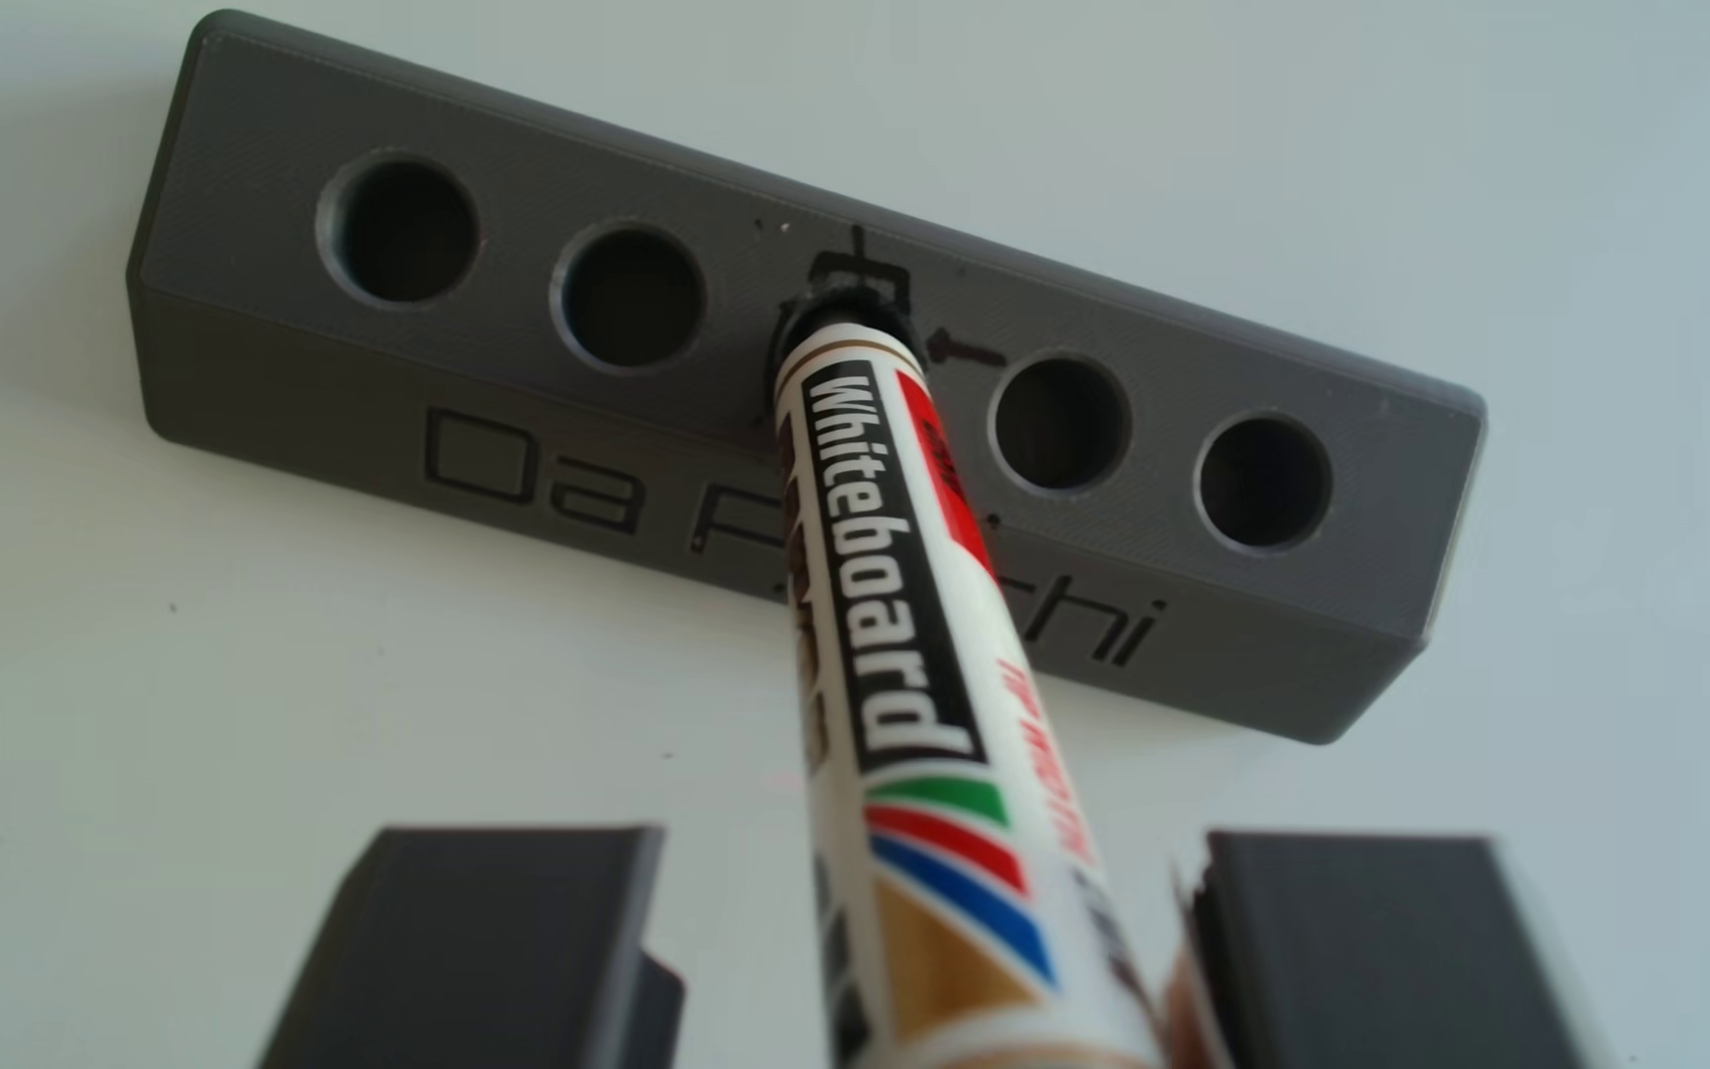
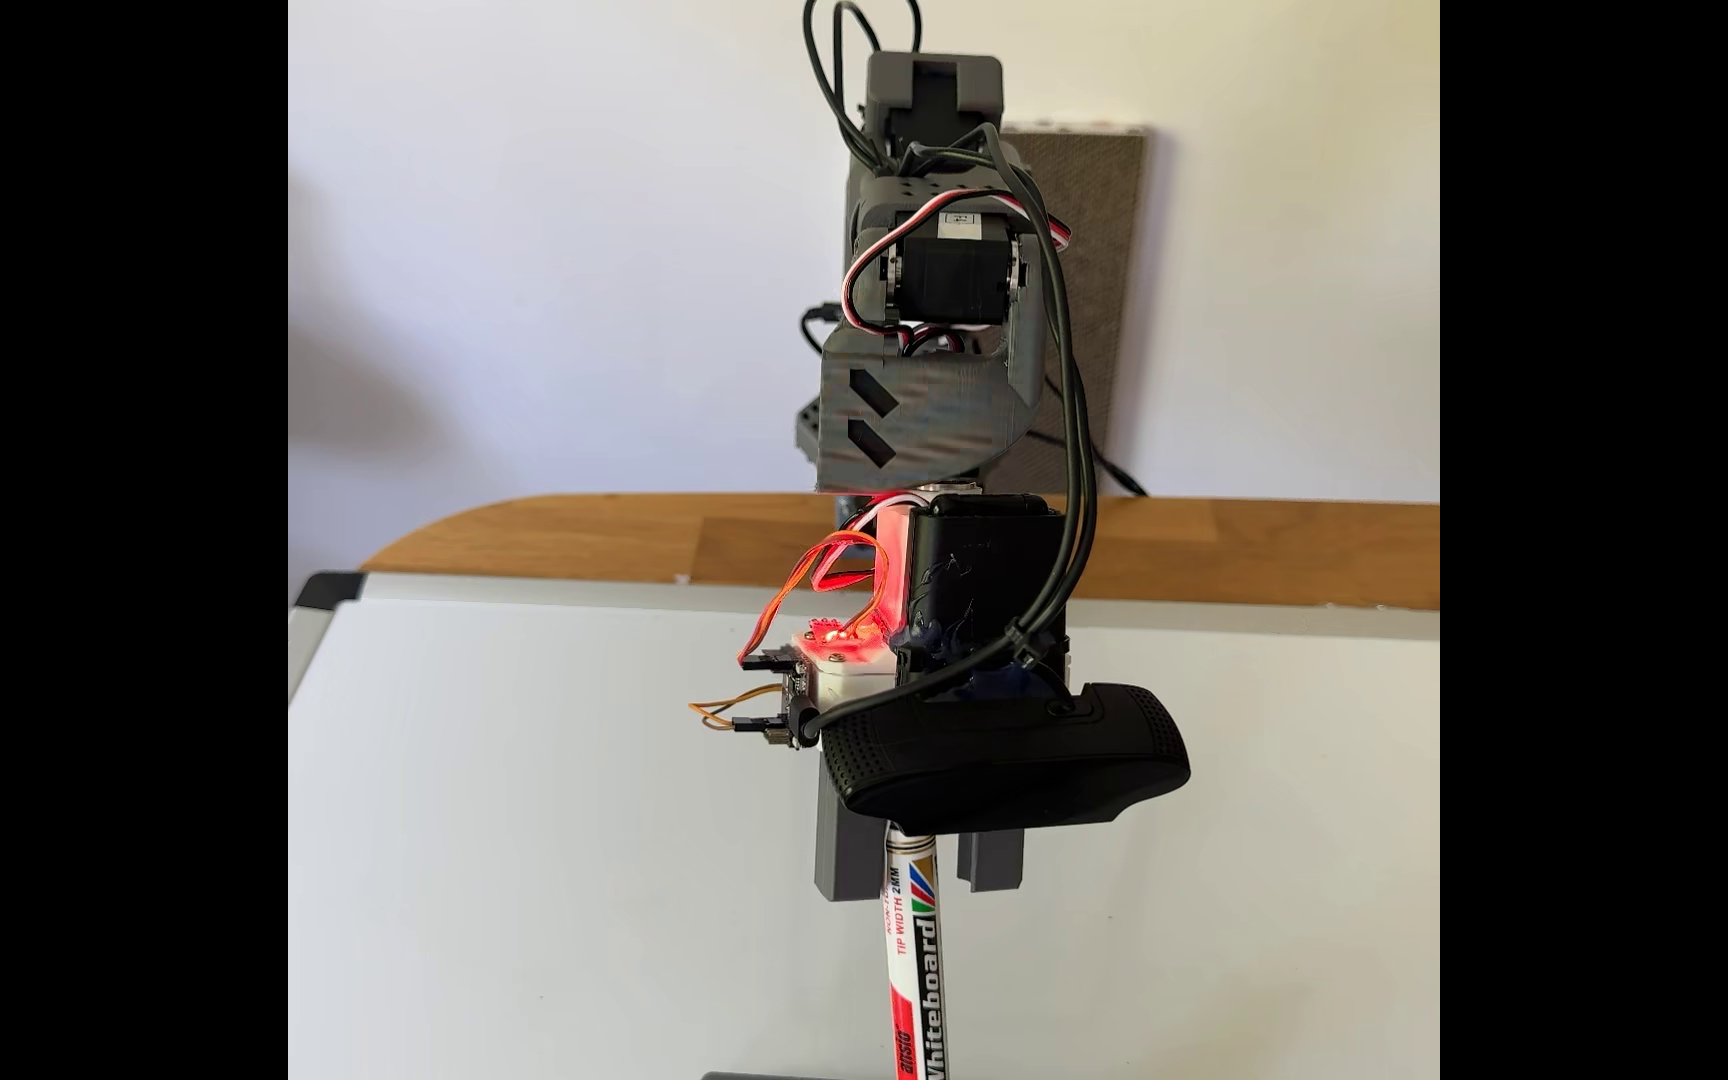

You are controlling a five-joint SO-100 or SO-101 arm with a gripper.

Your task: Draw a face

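A white marker (image 1: 892, 576) labelled "Whiteboard" stands with its lower end in the middle hole of a grey block (image 1: 296, 391) engraved "Da Pinchi". My gripper (image 1: 933, 838) straddles the marker's upper barrel, one dark finger on each side. A strip of white board shows between the left finger (image 1: 481, 946) and the barrel. The right finger (image 1: 1365, 946) sits close to it. In the fixed view the marker (image 2: 917, 997) hangs down between the grey fingers of the gripper (image 2: 917, 888). The face is out of view.
The block lies on a whiteboard (image 2: 527, 831) with a silver frame, on a wooden tabletop (image 2: 631, 540). The block's four other holes are empty. A black webcam (image 2: 1005, 758) and wired circuit boards (image 2: 818, 665) ride on the wrist. Small pen scribbles surround the middle hole.
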